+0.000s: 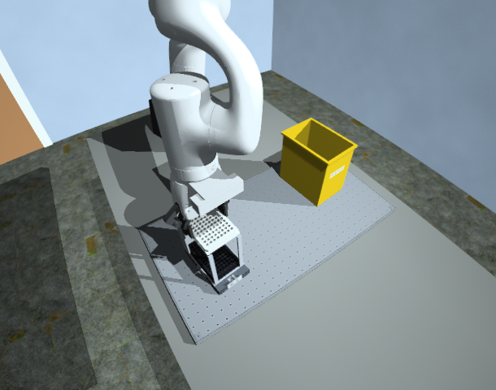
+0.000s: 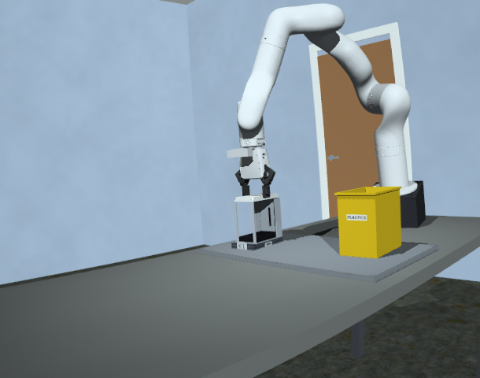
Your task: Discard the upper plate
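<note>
The stack rack K1 (image 1: pixel 223 262) stands on the perforated baseplate, with its white posts showing in the exterior view (image 2: pixel 257 221). The upper 96-well plate (image 1: pixel 212 230) (image 2: pixel 256 198) is white and sits level with the tops of the rack posts. My gripper (image 2: pixel 255 191) comes down from above and is shut on this plate across its width. The lower plate (image 1: pixel 222 259) (image 2: pixel 256 236) is dark and lies on the rack's bottom level. The yellow plastics bin W1 (image 1: pixel 317 159) (image 2: pixel 368 221) stands upright to the right, its top open.
The grey perforated baseplate (image 1: pixel 273 243) carries both rack and bin. The robot's black base (image 2: pixel 413 203) stands behind the bin. My arm's wrist (image 1: pixel 197 138) hangs over the rack and hides the fingers in the top view.
</note>
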Robot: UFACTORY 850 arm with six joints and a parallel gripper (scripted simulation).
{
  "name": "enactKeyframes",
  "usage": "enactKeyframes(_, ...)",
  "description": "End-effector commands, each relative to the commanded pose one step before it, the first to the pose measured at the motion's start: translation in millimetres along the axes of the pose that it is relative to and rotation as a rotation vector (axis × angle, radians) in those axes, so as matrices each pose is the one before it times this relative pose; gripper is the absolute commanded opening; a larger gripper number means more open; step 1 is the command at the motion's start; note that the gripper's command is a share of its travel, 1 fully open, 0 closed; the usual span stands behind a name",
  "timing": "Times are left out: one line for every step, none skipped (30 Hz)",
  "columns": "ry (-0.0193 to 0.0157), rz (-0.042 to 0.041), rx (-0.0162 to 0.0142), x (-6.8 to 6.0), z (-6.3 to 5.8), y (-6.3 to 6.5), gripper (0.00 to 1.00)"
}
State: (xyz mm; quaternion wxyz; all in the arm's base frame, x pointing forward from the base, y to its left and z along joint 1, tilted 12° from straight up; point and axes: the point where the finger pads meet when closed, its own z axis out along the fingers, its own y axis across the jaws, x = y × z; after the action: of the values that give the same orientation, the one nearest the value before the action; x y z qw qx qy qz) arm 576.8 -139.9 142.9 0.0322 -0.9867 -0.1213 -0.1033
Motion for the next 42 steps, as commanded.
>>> enactKeyframes(0.00146,-0.0001,-0.00113,0.84,-10.14,0.4,0.0)
enactKeyframes(0.0,0.0,0.0,0.0,-1.67,0.0,0.0)
enactKeyframes(0.0,0.0,0.0,0.0,-1.67,0.0,0.0)
enactKeyframes(0.0,0.0,0.0,0.0,-1.67,0.0,0.0)
enactKeyframes(0.0,0.0,0.0,0.0,0.0,0.0,0.0)
enactKeyframes(0.0,0.0,0.0,0.0,0.0,0.0,0.0)
enactKeyframes(0.0,0.0,0.0,0.01,-1.67,0.0,0.0)
enactKeyframes(0.0,0.0,0.0,0.0,-1.67,0.0,0.0)
enactKeyframes(0.0,0.0,0.0,0.0,-1.67,0.0,0.0)
enactKeyframes(0.0,0.0,0.0,0.0,-1.67,0.0,0.0)
enactKeyframes(0.0,0.0,0.0,0.0,-1.67,0.0,0.0)
enactKeyframes(0.0,0.0,0.0,0.0,-1.67,0.0,0.0)
enactKeyframes(0.0,0.0,0.0,0.0,-1.67,0.0,0.0)
enactKeyframes(0.0,0.0,0.0,0.0,-1.67,0.0,0.0)
enactKeyframes(0.0,0.0,0.0,0.0,-1.67,0.0,0.0)
enactKeyframes(0.0,0.0,0.0,0.0,-1.67,0.0,0.0)
enactKeyframes(0.0,0.0,0.0,0.0,-1.67,0.0,0.0)
enactKeyframes(0.0,0.0,0.0,0.0,-1.67,0.0,0.0)
enactKeyframes(0.0,0.0,0.0,0.0,-1.67,0.0,0.0)
enactKeyframes(0.0,0.0,0.0,0.0,-1.67,0.0,0.0)
enactKeyframes(0.0,0.0,0.0,0.0,-1.67,0.0,0.0)
enactKeyframes(0.0,0.0,0.0,0.0,0.0,0.0,0.0)
enactKeyframes(0.0,0.0,0.0,0.0,0.0,0.0,0.0)
enactKeyframes(0.0,0.0,0.0,0.0,-1.67,0.0,0.0)
enactKeyframes(0.0,0.0,0.0,0.0,-1.67,0.0,0.0)
enactKeyframes(0.0,0.0,0.0,0.0,-1.67,0.0,0.0)
enactKeyframes(0.0,0.0,0.0,0.0,-1.67,0.0,0.0)
enactKeyframes(0.0,0.0,0.0,0.0,-1.67,0.0,0.0)
enactKeyframes(0.0,0.0,0.0,0.0,-1.67,0.0,0.0)
enactKeyframes(0.0,0.0,0.0,0.0,-1.67,0.0,0.0)
enactKeyframes(0.0,0.0,0.0,0.0,-1.67,0.0,0.0)
enactKeyframes(0.0,0.0,0.0,0.0,-1.67,0.0,0.0)
enactKeyframes(0.0,0.0,0.0,0.0,-1.67,0.0,0.0)
enactKeyframes(0.0,0.0,0.0,0.0,-1.67,0.0,0.0)
enactKeyframes(0.0,0.0,0.0,0.0,-1.67,0.0,0.0)
enactKeyframes(0.0,0.0,0.0,0.0,-1.67,0.0,0.0)
enactKeyframes(0.0,0.0,0.0,0.0,-1.67,0.0,0.0)
enactKeyframes(0.0,0.0,0.0,0.0,-1.67,0.0,0.0)
enactKeyframes(0.0,0.0,0.0,0.0,0.0,0.0,0.0)
enactKeyframes(0.0,0.0,0.0,0.0,0.0,0.0,0.0)
enactKeyframes(0.0,0.0,0.0,0.0,-1.67,0.0,0.0)
enactKeyframes(0.0,0.0,0.0,0.0,-1.67,0.0,0.0)
